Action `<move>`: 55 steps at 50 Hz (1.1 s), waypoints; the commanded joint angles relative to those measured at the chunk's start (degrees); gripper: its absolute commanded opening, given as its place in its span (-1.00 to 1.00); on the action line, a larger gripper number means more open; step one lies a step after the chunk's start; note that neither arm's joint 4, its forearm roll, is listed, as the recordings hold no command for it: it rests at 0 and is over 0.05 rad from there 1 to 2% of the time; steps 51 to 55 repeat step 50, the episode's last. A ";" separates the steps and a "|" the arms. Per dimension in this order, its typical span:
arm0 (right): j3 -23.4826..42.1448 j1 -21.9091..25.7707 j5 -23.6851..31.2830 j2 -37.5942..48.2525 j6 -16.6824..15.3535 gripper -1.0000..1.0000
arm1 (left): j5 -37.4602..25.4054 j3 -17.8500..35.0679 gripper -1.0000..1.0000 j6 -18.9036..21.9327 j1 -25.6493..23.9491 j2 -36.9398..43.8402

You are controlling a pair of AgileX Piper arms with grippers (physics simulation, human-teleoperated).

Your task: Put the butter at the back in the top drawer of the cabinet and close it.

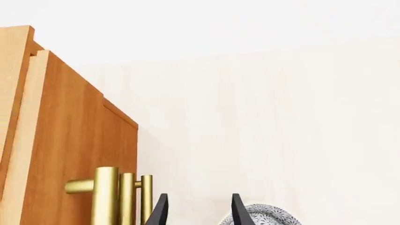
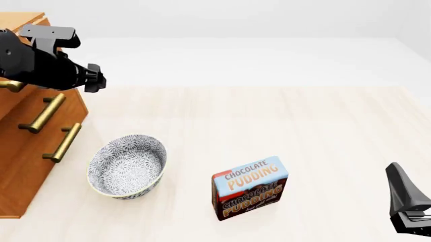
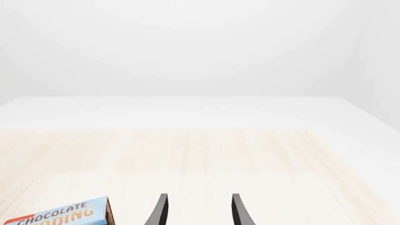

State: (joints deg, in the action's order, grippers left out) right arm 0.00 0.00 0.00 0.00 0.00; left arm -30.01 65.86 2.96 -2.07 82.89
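The butter is out of view in every frame. The light brown cabinet (image 2: 27, 166) stands at the table's left edge, its brass bar handles (image 2: 44, 113) facing right. My left arm covers most of the top drawer; only the end of its handle (image 2: 9, 85) shows, and I cannot tell whether the drawer is open. My left gripper (image 2: 91, 80) hovers just right of that drawer's front. In the left wrist view the cabinet (image 1: 75, 131) fills one side and the left gripper (image 1: 198, 208) is open and empty. My right gripper (image 2: 404, 194) rests at the near right, open and empty (image 3: 198, 211).
A patterned grey-and-white bowl (image 2: 126, 165) sits on the table right of the cabinet's lower drawers, its rim also in the left wrist view (image 1: 265, 216). A blue-and-brown Chocolate Pudding box (image 2: 251, 187) stands upright near the front centre, its corner in the right wrist view (image 3: 59, 215).
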 commanded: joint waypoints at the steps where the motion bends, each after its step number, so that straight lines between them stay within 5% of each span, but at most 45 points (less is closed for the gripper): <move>1: 0.00 0.00 0.00 0.00 0.00 1.00 | 0.27 -0.77 1.00 0.37 1.59 0.05; 55: 0.00 0.00 0.00 0.00 0.00 1.00 | 0.84 -0.22 1.00 1.46 5.95 1.85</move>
